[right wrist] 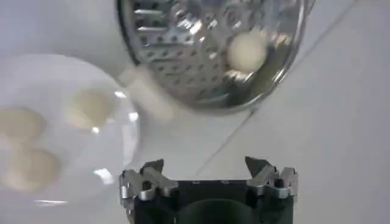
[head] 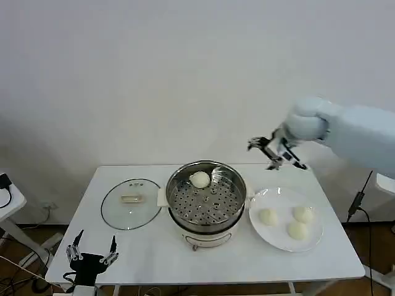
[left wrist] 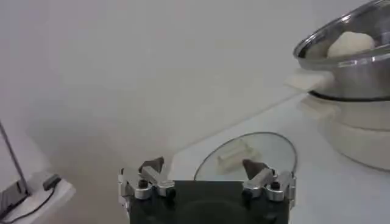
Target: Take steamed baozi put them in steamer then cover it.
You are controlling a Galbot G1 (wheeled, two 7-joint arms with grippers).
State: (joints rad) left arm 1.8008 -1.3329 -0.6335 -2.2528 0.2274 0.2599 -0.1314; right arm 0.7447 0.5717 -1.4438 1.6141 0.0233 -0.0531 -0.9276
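Hovering empty and spread behind the white plate (head: 311, 239), the right gripper (head: 276, 154) sits nearest its three baozi (head: 268, 216) — the left gripper (head: 92, 251), also spread, waits far off.

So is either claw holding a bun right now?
No. The right gripper hangs open and empty above the table; the left gripper waits open near the cover.

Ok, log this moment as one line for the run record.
baozi: one in steamer, three on plate | cover: on table, left of steamer | right hand: open, raised behind plate | left hand: open, parked near table's front-left corner
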